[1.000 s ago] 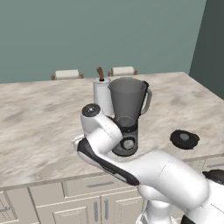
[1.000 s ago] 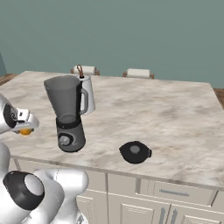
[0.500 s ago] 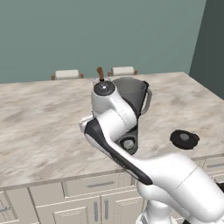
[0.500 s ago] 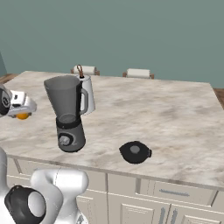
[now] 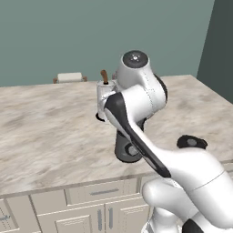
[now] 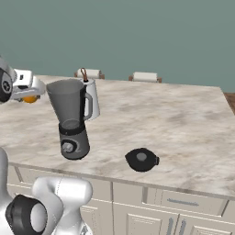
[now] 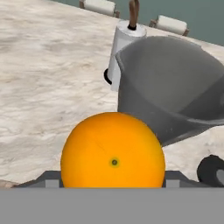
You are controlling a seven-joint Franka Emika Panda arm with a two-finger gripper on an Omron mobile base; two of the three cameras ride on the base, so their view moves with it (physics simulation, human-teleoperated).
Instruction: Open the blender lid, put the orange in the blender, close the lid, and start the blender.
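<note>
Gripper: we see the two-finger gripper raised left of the jar, fingers clamped on the small bright-orange ball.
Blender: the tall dark-based blender with translucent grey jar stands open on the marble counter.
Lid: the dark round blender lid lies on the counter, right of the blender.

The surface is viewed from behind and above by both base cameras, one from the arm's left, one from its right; the blender and the blender lid are shared between them. The hand view is set close over the orange, facing the open jar.
</note>
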